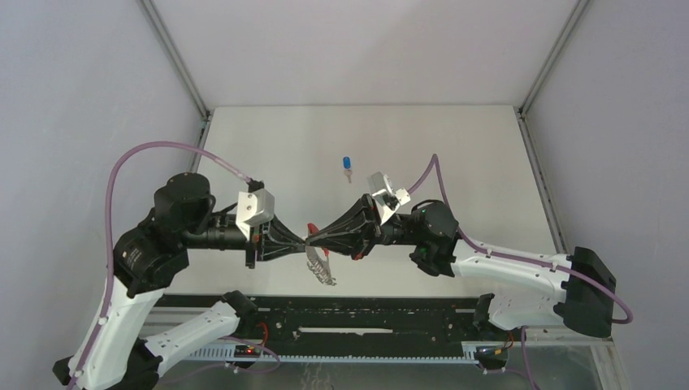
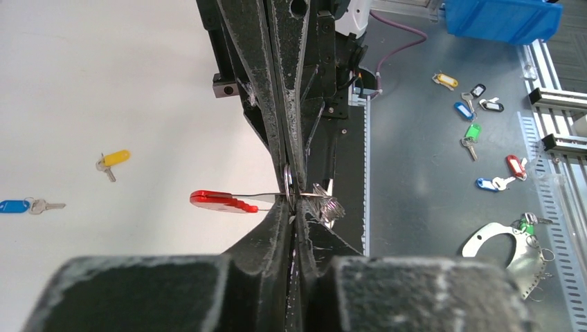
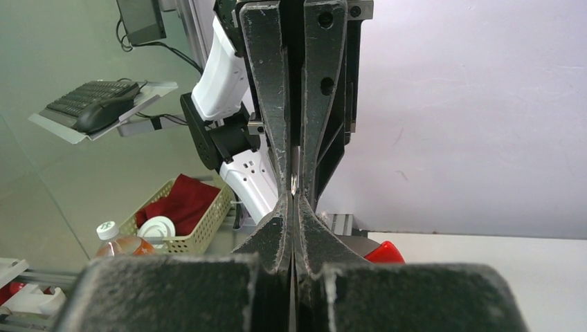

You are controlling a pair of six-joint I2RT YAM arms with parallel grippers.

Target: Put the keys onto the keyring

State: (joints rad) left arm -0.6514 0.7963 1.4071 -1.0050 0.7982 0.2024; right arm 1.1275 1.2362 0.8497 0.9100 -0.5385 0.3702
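Grey walls close in a white worktop [image 1: 455,146], and above its near part the two arms meet tip to tip. Held between those tips, clear of the surface, is the keyring [image 2: 221,201], a red oval plastic tag joined to a grey metal ring and a dangling cluster of metal pieces. The left end effector [image 2: 291,207] has its fingers pressed together on the ring, with the tag sticking out on one side and the cluster hanging on the other. The right end effector [image 3: 294,199] pinches the same ring, nose to nose with the left. A small blue-headed metal key [image 1: 347,165] lies on the worktop beyond the right end effector, apart from it. A small yellow-headed metal key [image 2: 113,160] lies near the blue one, past the tag in the left wrist view.
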